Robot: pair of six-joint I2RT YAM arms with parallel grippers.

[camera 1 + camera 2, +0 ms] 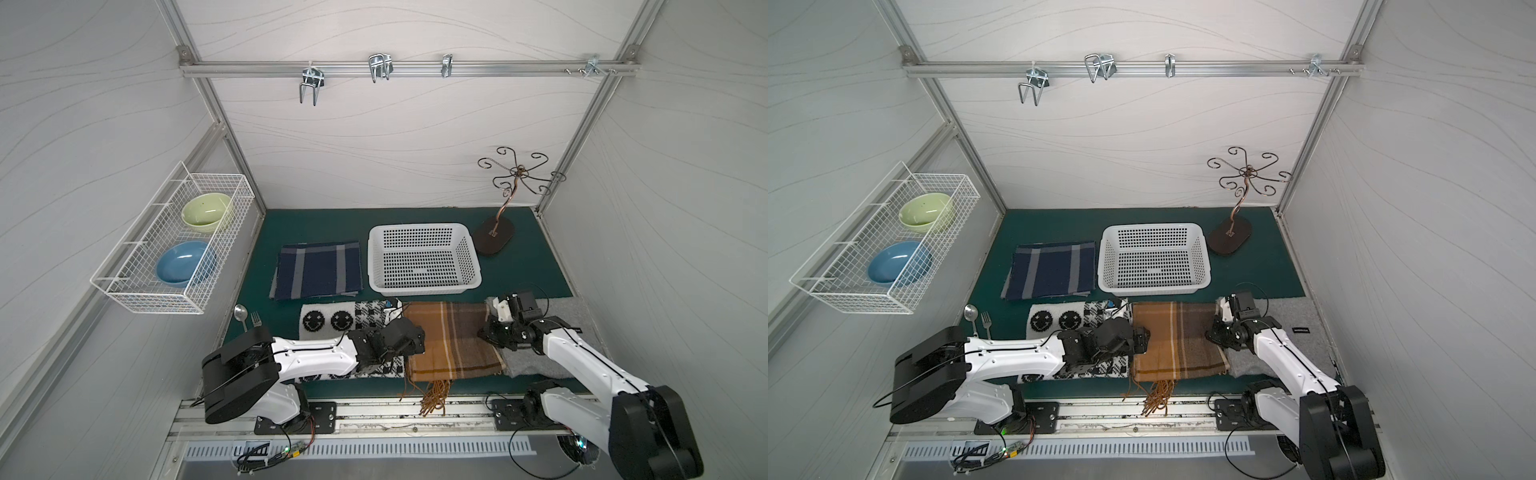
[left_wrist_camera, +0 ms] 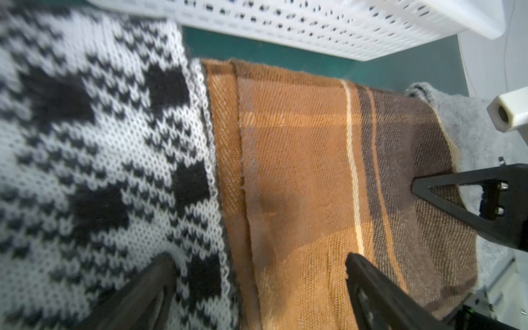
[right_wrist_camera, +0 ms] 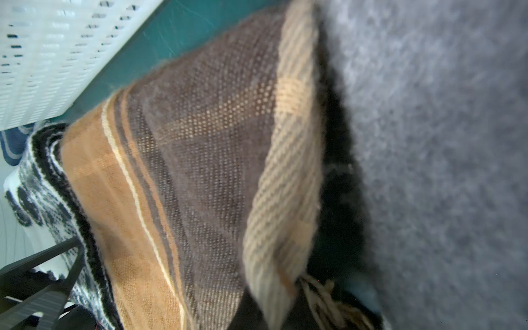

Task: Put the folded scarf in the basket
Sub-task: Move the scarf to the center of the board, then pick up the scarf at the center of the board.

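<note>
The folded brown plaid scarf (image 1: pixel 451 336) (image 1: pixel 1177 338) lies on the green mat in front of the white perforated basket (image 1: pixel 415 227) (image 1: pixel 1152 226). My right gripper (image 1: pixel 486 332) (image 1: pixel 1212 334) is shut on the scarf's right edge, and that edge (image 3: pixel 285 171) is lifted off the grey cloth. Its fingertips are hidden under the fabric in the right wrist view. My left gripper (image 1: pixel 409 338) (image 2: pixel 258 257) is open. It straddles the scarf's left edge (image 2: pixel 228 171), one finger over the knit cloth, one over the brown scarf. The basket holds nothing.
A black-and-white knit scarf (image 1: pixel 332 318) lies left of the brown one, a grey scarf (image 1: pixel 557 328) right of it and a navy plaid scarf (image 1: pixel 318 270) beside the basket. A spoon (image 1: pixel 240 312) and fork (image 1: pixel 256 319) lie at the left. A metal hook stand (image 1: pixel 494 237) is behind the basket's right corner. A wire rack (image 1: pixel 137 286) with bowls hangs on the left wall.
</note>
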